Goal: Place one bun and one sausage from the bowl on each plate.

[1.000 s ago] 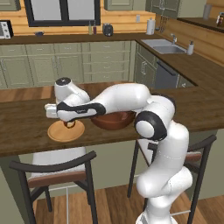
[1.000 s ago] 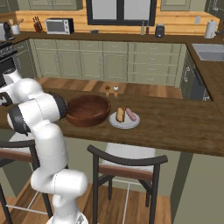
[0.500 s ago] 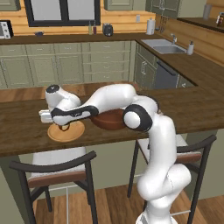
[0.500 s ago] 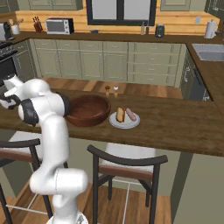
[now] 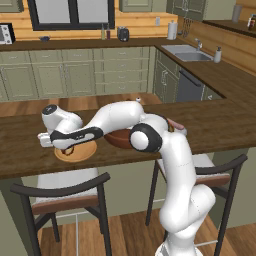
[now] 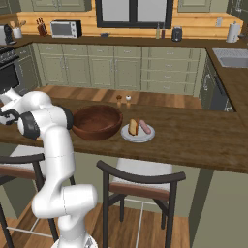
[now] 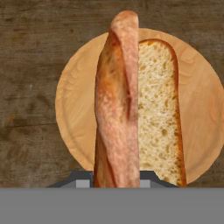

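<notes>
Gripper [image 5: 67, 148] at left of left base view, pinching bun [image 7: 131, 109] above centre of tan plate [image 7: 74, 105]; bowl [image 6: 97, 121] mid-frame, right base view.

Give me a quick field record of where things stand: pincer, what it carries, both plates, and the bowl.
pincer: shut on the bun, over the wooden plate
bun: held lengthwise, hanging above the wooden plate
wooden plate: on the counter below the bun; nothing visible on its exposed surface
grey-white plate: carries one bun and one sausage side by side
bowl: on the counter, beside the grey-white plate; contents cannot be told
left to do: set the bun down, then a sausage on the wooden plate
</notes>
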